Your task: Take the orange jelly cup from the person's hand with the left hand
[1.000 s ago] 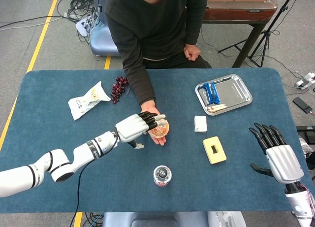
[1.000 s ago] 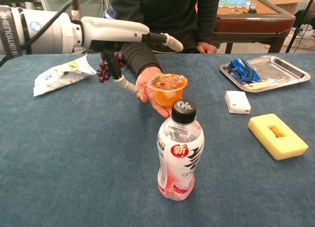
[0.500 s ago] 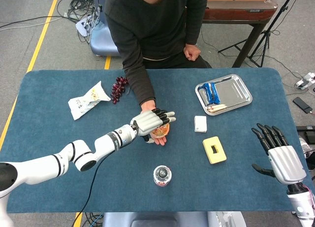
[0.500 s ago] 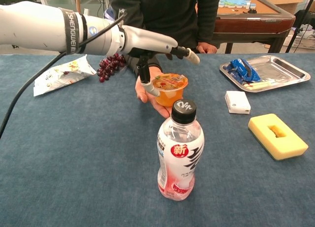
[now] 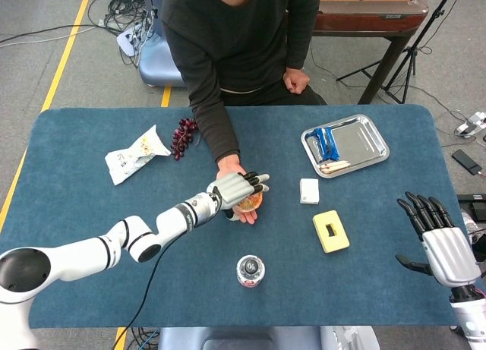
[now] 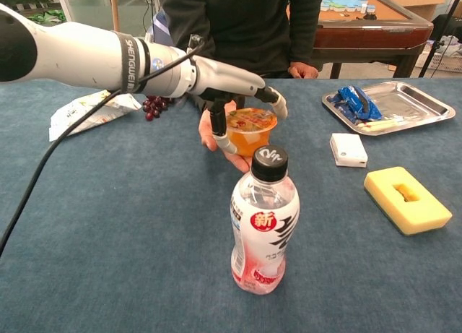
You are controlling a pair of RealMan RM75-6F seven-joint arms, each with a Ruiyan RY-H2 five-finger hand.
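The orange jelly cup (image 6: pixel 252 133) sits on the person's upturned palm (image 6: pixel 208 136) near the table's middle. My left hand (image 6: pixel 226 81) reaches over it from the left. Its fingers (image 6: pixel 275 102) reach past the cup's far rim and the thumb (image 6: pixel 221 134) lies against the cup's near left side. In the head view the left hand (image 5: pixel 237 188) covers most of the cup (image 5: pixel 248 204). My right hand (image 5: pixel 444 242) hovers open at the table's right edge, holding nothing.
A pink-labelled bottle (image 6: pixel 263 225) stands upright just in front of the cup. A yellow sponge (image 5: pixel 331 231), a white box (image 5: pixel 308 190) and a steel tray (image 5: pixel 370 135) lie to the right. Grapes (image 5: pixel 183 136) and a snack packet (image 5: pixel 137 154) lie at the back left.
My left hand has moved in over the cup and its fingers reach over it, with the thumb now against the cup's side. The right hand has drifted slightly to the right.
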